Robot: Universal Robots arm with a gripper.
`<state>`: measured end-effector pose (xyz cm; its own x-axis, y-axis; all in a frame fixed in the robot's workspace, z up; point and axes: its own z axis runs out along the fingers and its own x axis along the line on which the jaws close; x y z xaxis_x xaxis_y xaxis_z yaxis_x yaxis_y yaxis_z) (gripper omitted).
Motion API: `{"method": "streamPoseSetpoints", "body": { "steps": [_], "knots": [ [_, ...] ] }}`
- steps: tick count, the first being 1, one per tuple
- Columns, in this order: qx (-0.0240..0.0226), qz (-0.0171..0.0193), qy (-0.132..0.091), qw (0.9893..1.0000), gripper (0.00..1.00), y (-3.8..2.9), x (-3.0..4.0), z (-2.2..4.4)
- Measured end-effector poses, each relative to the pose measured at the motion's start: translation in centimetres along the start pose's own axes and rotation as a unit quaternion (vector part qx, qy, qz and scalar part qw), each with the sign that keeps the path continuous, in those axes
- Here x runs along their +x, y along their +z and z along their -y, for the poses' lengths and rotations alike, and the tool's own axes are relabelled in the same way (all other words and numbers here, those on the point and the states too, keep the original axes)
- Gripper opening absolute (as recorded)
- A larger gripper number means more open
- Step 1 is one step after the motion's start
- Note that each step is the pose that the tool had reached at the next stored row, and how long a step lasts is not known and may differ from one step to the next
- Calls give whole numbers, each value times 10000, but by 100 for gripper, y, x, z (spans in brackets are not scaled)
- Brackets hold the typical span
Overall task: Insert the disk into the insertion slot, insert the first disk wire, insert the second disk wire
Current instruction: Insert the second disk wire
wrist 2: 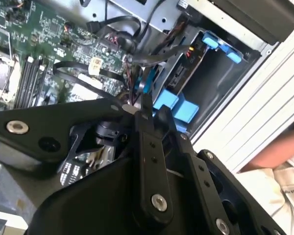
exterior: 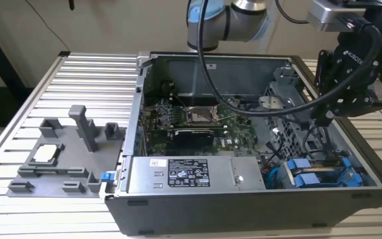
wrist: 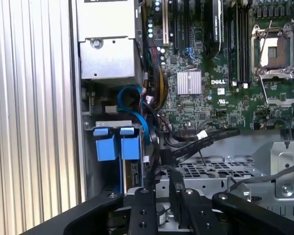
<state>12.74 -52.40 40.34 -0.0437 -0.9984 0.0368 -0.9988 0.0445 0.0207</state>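
Entry, arm over the open computer case (exterior: pixel 244 211), which lies on the slatted table (exterior: pixel 78 74).

- The gripper (exterior: pixel 325 118) hangs inside the case at the exterior view's right, above the drive bay. In both wrist views the jaws are part open, either side of a black wire (wrist: pixel 161 169) that runs towards the bay. Gripper also at (wrist: pixel 175 193) and (wrist 2: pixel 146 111).
- The disk (exterior: pixel 308 179) is seated in the slot at the near corner of the case, on the exterior view's right. Its blue carrier tabs face upward, side by side (wrist: pixel 109 147), (wrist 2: pixel 179 107).
- A blue ribbon cable (wrist: pixel 137 105) loops between the bay and the motherboard (exterior: pixel 198 124).
- Writing: the power supply (exterior: pixel 191 174) carries a white label with black print along the near wall, too fine for me to make out. White lettering sits on the board by the finned heat sink (wrist: pixel 188 82), and more on the gripper housing.
- A grey fixture tray (exterior: pixel 58 159) lies on the table at the exterior view's left, close beside the case.
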Motion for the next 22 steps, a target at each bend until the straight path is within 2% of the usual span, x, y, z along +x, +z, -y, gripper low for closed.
{"method": "streamPoseSetpoints", "body": {
  "steps": [4,7,9,13,14,20,22],
  "knots": [
    [23,-18,1,10000,27,30,-25,-175],
    [75,-70,3,9999,27,57,-73,-261],
    [122,-76,-2,9999,27,80,-102,-290],
    [259,-109,-10,9996,27,111,-124,-337],
    [275,-130,-16,9995,27,116,-124,-340],
    [314,-360,-31,9989,27,135,-125,-345],
    [326,-412,-33,9986,28,144,-125,-347]
  ]
}}
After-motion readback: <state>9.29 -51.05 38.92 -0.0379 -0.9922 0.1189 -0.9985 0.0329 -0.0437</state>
